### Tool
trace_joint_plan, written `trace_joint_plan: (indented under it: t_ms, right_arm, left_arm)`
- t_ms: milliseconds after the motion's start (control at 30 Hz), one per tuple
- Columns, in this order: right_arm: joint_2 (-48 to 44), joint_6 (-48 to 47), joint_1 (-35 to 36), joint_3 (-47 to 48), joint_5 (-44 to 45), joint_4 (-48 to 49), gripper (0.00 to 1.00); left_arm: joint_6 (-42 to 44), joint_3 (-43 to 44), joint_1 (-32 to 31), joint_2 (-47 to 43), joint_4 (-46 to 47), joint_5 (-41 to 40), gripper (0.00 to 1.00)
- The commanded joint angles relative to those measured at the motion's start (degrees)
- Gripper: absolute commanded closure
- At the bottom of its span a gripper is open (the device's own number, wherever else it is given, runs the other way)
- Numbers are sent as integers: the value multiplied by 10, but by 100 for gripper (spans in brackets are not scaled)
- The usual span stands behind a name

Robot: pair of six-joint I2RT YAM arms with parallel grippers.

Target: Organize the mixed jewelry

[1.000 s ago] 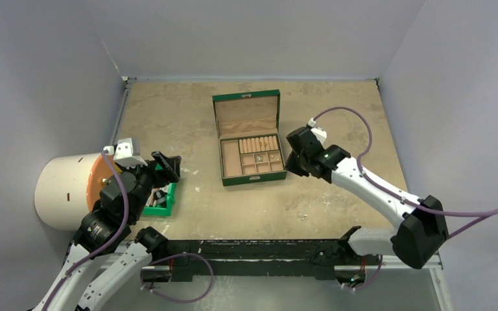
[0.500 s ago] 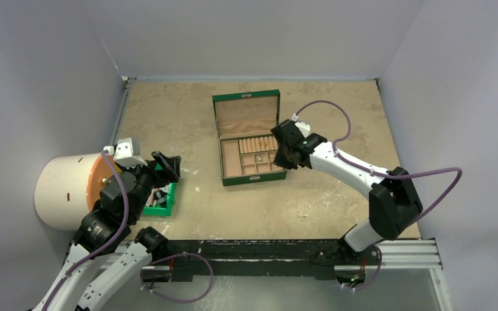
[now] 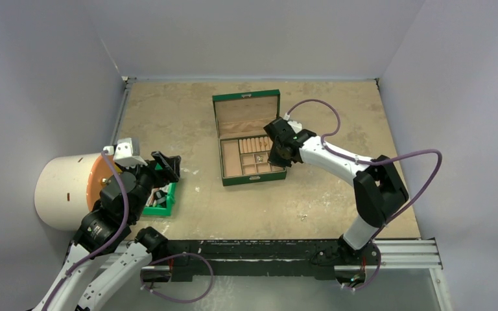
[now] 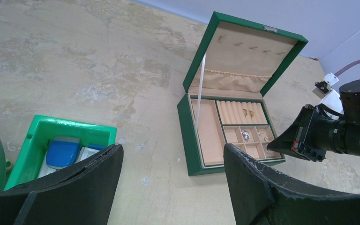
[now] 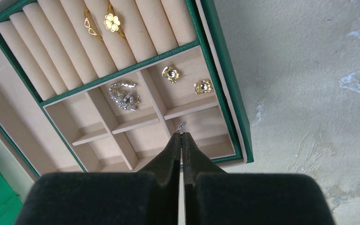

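Sorting under way: right gripper (image 5: 181,138) clamps a tiny silver jewelry piece (image 5: 181,125) above a square compartment of the open green jewelry box (image 5: 231,93), seemingly to separate it from gold studs (image 5: 171,73); left gripper (image 4: 171,159) hangs, jaws apart.

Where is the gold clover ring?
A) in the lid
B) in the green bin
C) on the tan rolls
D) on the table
C: the clover ring sits across the tan rolls inside the box.
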Motion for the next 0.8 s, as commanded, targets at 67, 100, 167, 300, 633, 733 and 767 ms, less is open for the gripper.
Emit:
trace_joint_plan:
  t_ms: [67,100,167,300,633,733,767]
  right_arm:
    - [12,-5,4,27,-4,6,98]
    - [14,-5,4,28,-5,5,96]
    - [14,-4,4,28,-4,2,94]
    - [8,-3,3,26,-1,-4,86]
    - [-33,-1,3,13,13,-20,82]
    - [-59,-1,3,-1,11,-28,82]
    - [-69,-1,3,-6,12,-35,82]
  left_arm:
    - [-5,3,4,0,14,-9,22]
    - [-5,3,4,0,14,-10,22]
    - [-5,3,5,0,13,-10,22]
    - [-5,2,4,0,13,-9,21]
    - [-5,2,4,0,14,-9,21]
    - [-5,3,4,1,14,-8,21]
    - [-4,3,4,2,14,-8,21]
